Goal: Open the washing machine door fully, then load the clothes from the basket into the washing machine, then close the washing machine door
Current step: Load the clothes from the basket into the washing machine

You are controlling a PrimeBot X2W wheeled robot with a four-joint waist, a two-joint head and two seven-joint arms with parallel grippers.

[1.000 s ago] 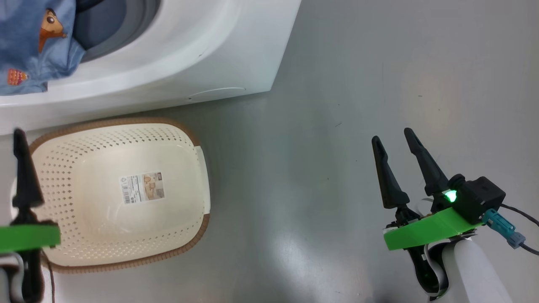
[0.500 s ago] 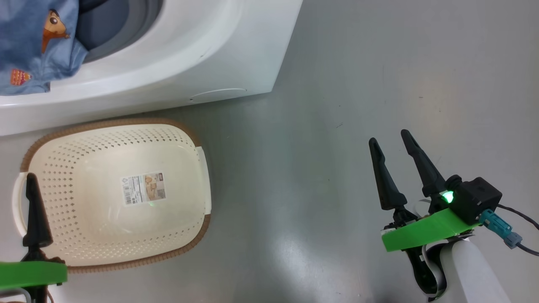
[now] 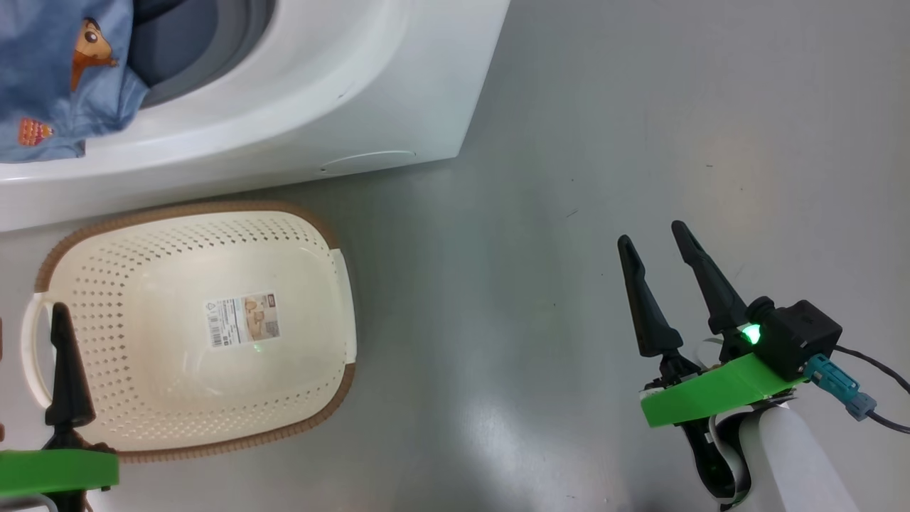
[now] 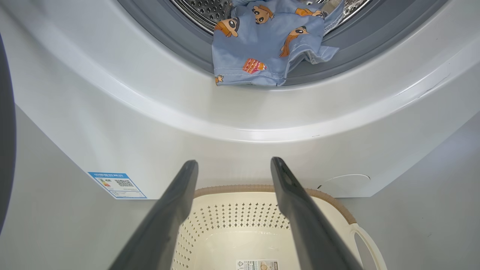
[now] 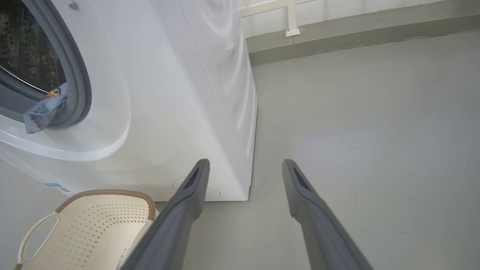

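Left hand (image 4: 234,162) released, fingers spread, nothing between them. It hangs over the near end of the basket (image 3: 106,284). The basket sits on the grey floor (image 3: 569,142) right under and ahead of this hand, with a barcode sticker (image 3: 242,320) on its bottom. The washing machine (image 4: 225,112) front is just past the fingertips. The clothes (image 4: 258,52) are further beyond and above the fingertips in the drum mouth, blue bear-print fabric draped over the grey rubber ring (image 4: 180,48), one edge hanging out over the white lip. Right hand (image 3: 651,235) also released, empty, over bare floor, well apart from the basket. The machine's front corner and round flap (image 5: 213,190) are ahead and to its left.
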